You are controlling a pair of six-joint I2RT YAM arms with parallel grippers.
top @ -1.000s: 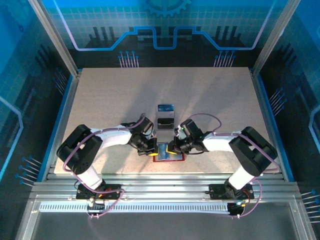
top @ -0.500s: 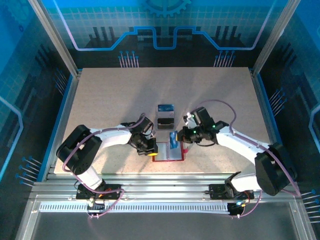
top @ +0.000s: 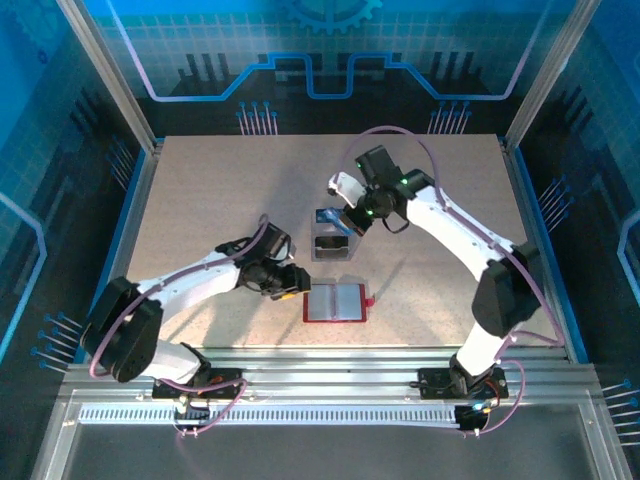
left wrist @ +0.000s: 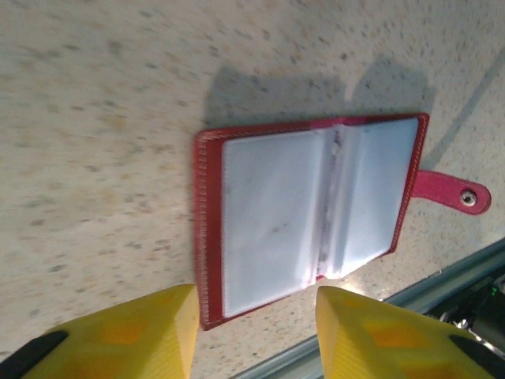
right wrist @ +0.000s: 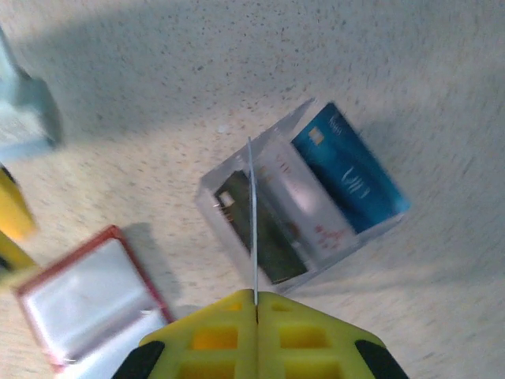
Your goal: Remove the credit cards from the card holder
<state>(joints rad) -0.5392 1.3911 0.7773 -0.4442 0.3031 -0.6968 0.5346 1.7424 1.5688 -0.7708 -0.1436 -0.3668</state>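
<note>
1. The card holder [top: 335, 302] is lying open on the desk [top: 200, 190] at lower centre, and its pale pockets are looking empty.
2. The right gripper [right wrist: 255, 304], jaws clamped on a blue credit card [top: 325, 215], is hovering over the clear box [top: 332, 244] at centre, where three other cards [right wrist: 316, 205] are standing.
3. The left gripper [left wrist: 254, 320], jaws apart, is hanging at the holder's left edge.
4. By my judgement, only dropping this card is remaining.

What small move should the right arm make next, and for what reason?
Probably lower the right gripper a little and let go. It is shut on a card, held edge-on over the clear box in the wrist view, and other cards already lie in that box.
</note>
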